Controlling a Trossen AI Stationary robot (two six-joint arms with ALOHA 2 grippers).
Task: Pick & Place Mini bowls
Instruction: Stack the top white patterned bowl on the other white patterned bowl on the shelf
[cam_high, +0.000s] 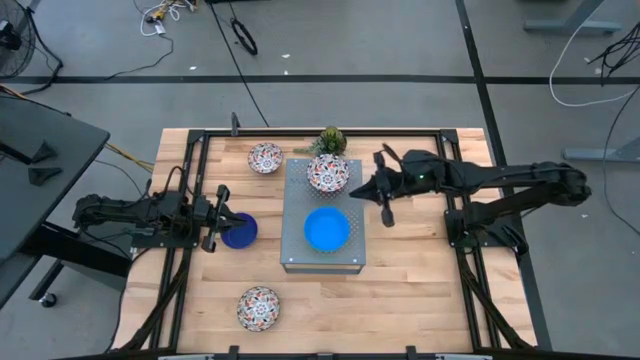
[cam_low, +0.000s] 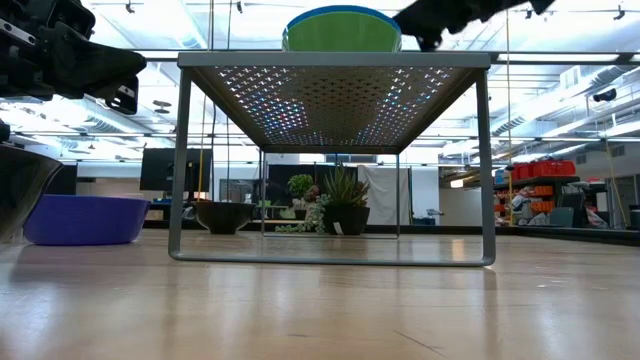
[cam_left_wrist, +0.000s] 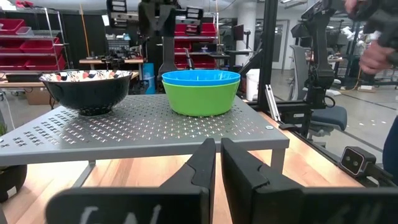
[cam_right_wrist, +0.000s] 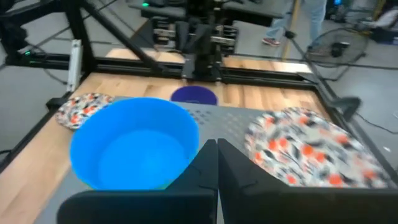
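Wooden planks make up the surface (cam_high: 400, 300), and nearest its front edge a floral bowl (cam_high: 259, 306) sits alone, well apart from everything else. Farther in, on the left side, the dark blue bowl (cam_high: 240, 231) stands on the wood just beside the left hand (cam_high: 214, 232), whose fingers are drawn nearly together with only a thin slit between them and nothing held. From that arm's wrist camera the fingertips (cam_left_wrist: 205, 163) point level at the grey perforated metal box (cam_high: 322, 255).

That box stands in the middle of the surface like a low platform on thin legs. On its nearer half rests the light blue bowl (cam_high: 326, 229), nested inside the bright green bowl (cam_left_wrist: 201, 98), whose rim shows only from the side. On its farther half sits a second floral bowl (cam_high: 328, 173), upright, apart from the stacked pair.

At the box's right edge, level with that bowl, hangs the right hand (cam_high: 383, 202), fingers fully closed on nothing; in the low camera it sits above the box top.

Beyond the box, a third floral bowl (cam_high: 265, 158) lies on the wood near the far left corner of the box, and a small spiky green plant (cam_high: 331, 139) stands at the back rim.
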